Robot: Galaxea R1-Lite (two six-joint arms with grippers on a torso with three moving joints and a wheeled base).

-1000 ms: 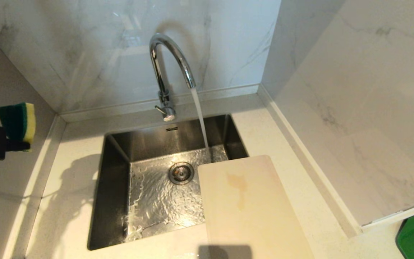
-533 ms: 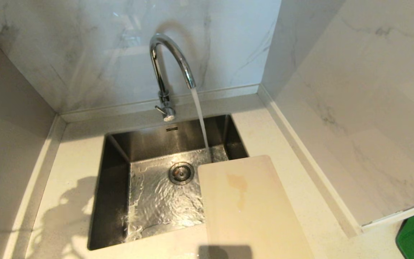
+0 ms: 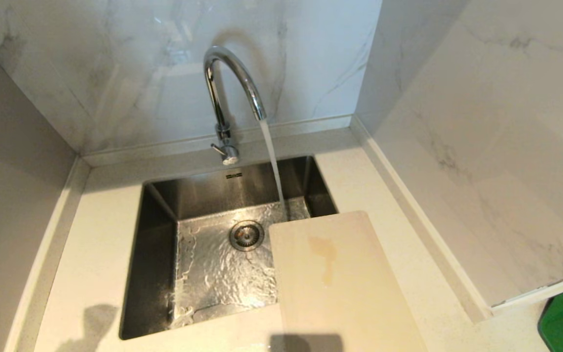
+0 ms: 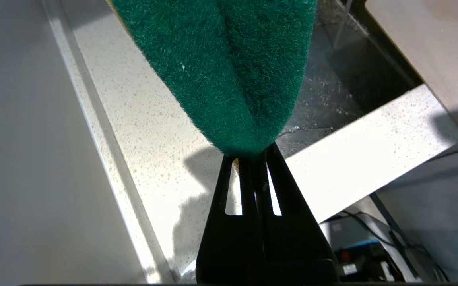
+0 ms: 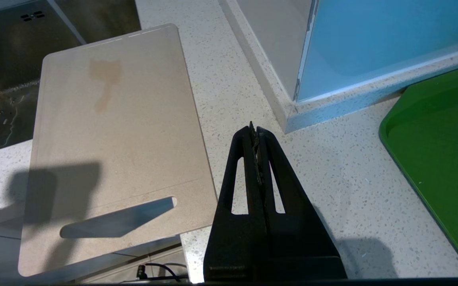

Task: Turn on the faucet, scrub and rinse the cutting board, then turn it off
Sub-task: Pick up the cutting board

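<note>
- Left gripper point(image 4: 249, 157) pinching green sponge point(image 4: 229, 71); cutting board point(image 4: 431, 51) lying toward 2 o'clock beyond sink point(image 3: 154, 274).
- Board's long axis running 5-to-11, overhanging sink, stain point(image 3: 324, 252) facing up.
- Right gripper point(image 5: 255, 131) idling closed, nearer board.

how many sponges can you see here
1. The green sponge is pinched in the shut left gripper, held above the counter beside the sink. It shows only in the left wrist view; no other sponge is visible, though one could lie out of view.
</note>
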